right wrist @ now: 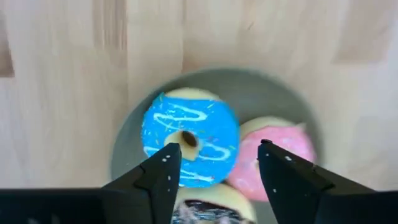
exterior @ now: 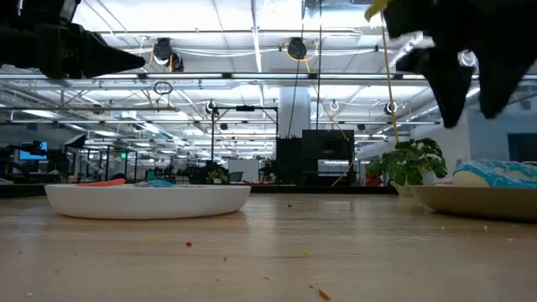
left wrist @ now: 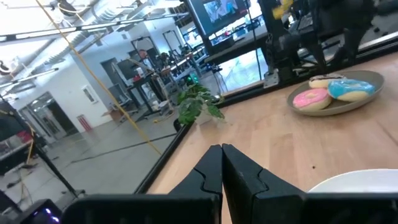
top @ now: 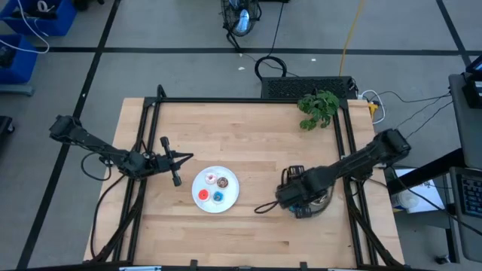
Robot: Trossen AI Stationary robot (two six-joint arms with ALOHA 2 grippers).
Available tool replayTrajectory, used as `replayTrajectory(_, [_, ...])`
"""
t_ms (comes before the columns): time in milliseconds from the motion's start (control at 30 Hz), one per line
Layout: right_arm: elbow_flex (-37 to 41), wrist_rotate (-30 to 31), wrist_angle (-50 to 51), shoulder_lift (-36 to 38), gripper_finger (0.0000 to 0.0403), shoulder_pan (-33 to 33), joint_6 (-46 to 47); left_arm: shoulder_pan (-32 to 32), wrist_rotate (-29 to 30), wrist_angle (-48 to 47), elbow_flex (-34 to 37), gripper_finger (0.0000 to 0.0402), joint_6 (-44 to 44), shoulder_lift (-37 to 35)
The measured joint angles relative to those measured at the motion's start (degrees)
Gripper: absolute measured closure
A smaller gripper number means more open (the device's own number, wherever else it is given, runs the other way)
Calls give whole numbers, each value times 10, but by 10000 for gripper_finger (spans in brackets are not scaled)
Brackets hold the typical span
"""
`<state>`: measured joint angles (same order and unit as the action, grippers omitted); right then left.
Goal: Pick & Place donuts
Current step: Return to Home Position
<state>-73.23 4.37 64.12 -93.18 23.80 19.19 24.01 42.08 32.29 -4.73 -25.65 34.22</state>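
Observation:
A round white plate (top: 216, 190) near the table's middle holds small donuts: red (top: 203, 195), blue (top: 218, 197), brown (top: 223, 181) and whitish (top: 210, 178). A grey plate (right wrist: 273, 99) on the right carries a large blue donut (right wrist: 189, 145), a pink one (right wrist: 277, 155) and a sprinkled chocolate one (right wrist: 205, 211). My right gripper (right wrist: 214, 155) hangs open above the grey plate, its fingers pointing down over the blue and pink donuts without touching them. My left gripper (top: 184, 157) waits shut to the left of the white plate, pointing toward the table's right.
A small potted plant (top: 318, 108) stands near the table's far right corner. A dark cable (top: 265, 206) loops out from my right arm's wrist above the table. Black frame rails (top: 348, 150) run along the table's left, right and far sides. Bare wood lies toward the near edge.

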Motion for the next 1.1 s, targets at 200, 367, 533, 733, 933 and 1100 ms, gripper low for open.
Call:
replayTrajectory(200, [2,109,-36,115,274,25,-62,0,-5,-11,0,385,-51,0])
replayTrajectory(367, [57,199,-138,240,362,48,-96,0,-3,-12,0,385,-43,0])
replayTrajectory(533, [163,233,-206,356,390,48,-132,0,-1,-12,0,385,-39,0])
replayTrajectory(733, [339,225,-404,528,401,30,-213,-24,-1,-41,-41,385,0,-2])
replayTrajectory(933, [458,173,-507,683,402,6,-231,-75,-119,-168,-118,396,15,-5])
replayTrajectory(1100, [511,153,-535,773,402,-7,-216,-123,-189,-195,-144,398,29,-41])
